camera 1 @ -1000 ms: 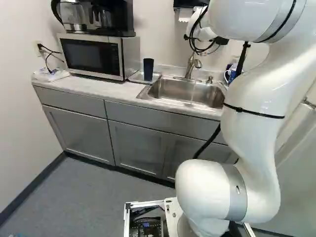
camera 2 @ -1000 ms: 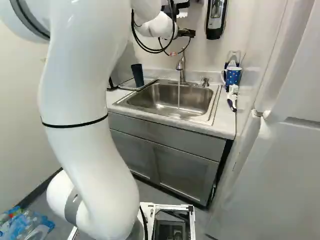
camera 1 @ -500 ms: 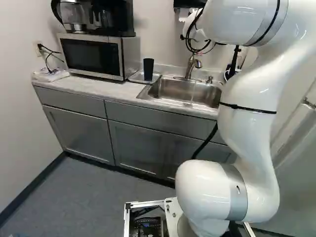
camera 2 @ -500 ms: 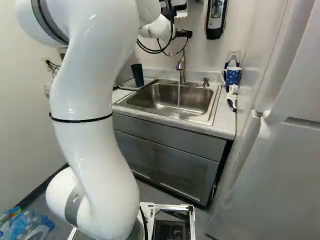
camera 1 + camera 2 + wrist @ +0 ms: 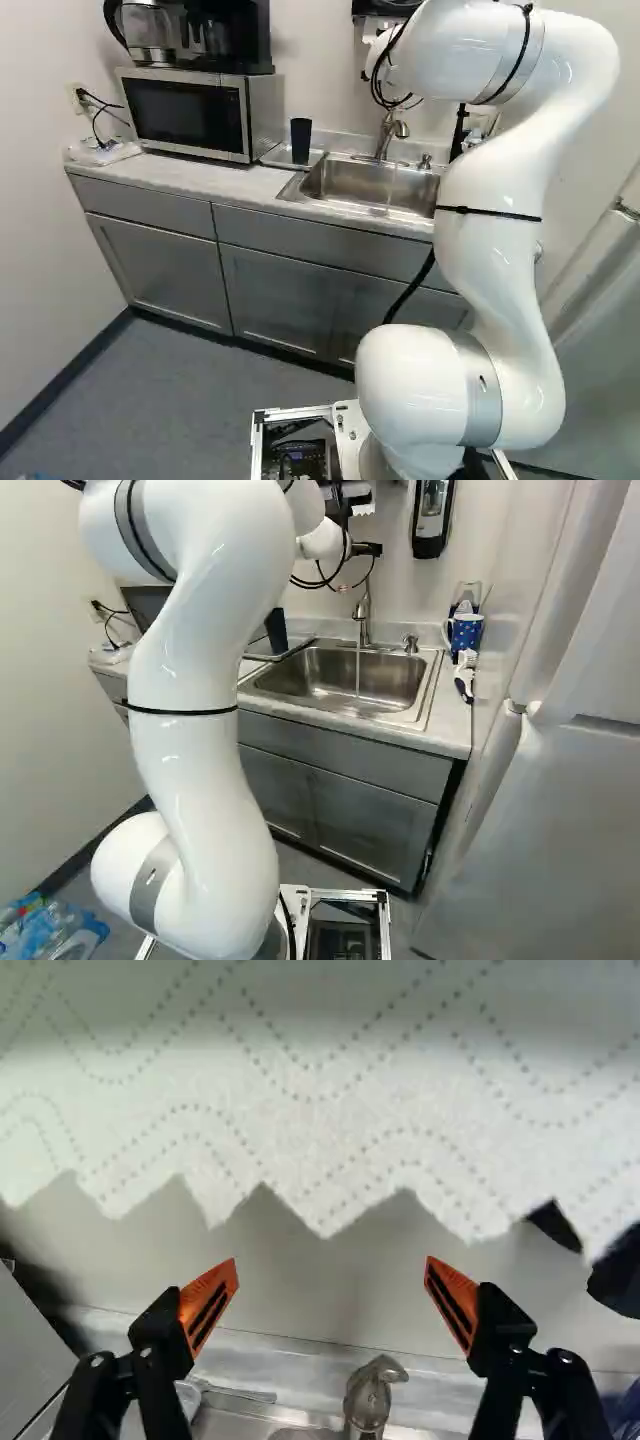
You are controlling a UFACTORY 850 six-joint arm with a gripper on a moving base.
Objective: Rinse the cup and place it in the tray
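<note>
Upper arm shifted forward; pincer wide open, paper towel ahead.

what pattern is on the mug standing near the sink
The mug is blue with white dots, clearest in the right base view.

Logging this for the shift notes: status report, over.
Black two-finger gripper open, holding nothing. Tall dark cup on silver metal tray beside the sink. White patterned paper towel hanging ahead of gripper. Silver faucet running.
</note>
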